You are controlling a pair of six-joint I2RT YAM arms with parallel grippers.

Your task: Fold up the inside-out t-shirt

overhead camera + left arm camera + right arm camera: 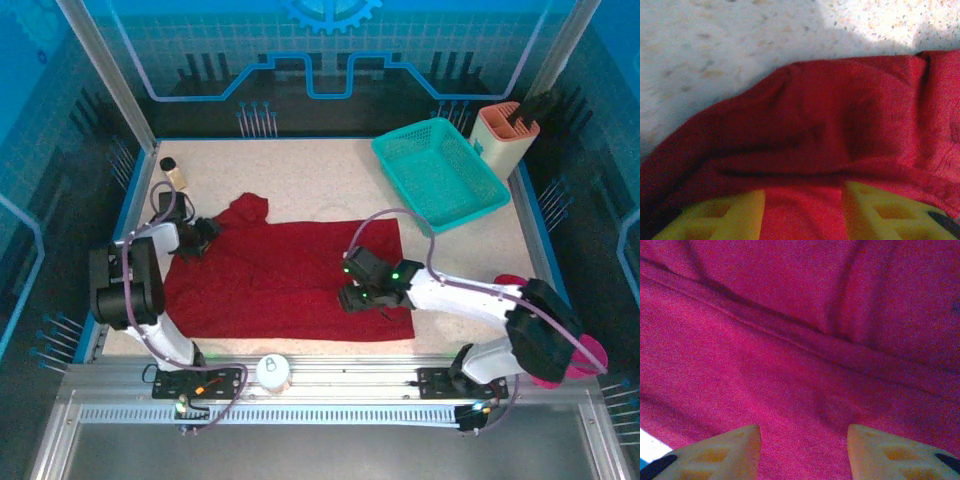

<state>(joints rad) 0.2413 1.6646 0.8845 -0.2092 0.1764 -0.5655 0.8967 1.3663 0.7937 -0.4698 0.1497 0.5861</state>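
While left gripper (804, 194) and right gripper (804, 430) stand jaws apart at the t-shirt (280, 285), a shallow pinch may catch one layer, skewing the fold.

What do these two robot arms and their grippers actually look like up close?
The left arm and right arm are white tubes joined by chunky black housings, each trailed by a looping grey-purple cable. Green lights glow on the right one. The left gripper and right gripper are black, with yellowish wedge fingers patterned with cut-outs.
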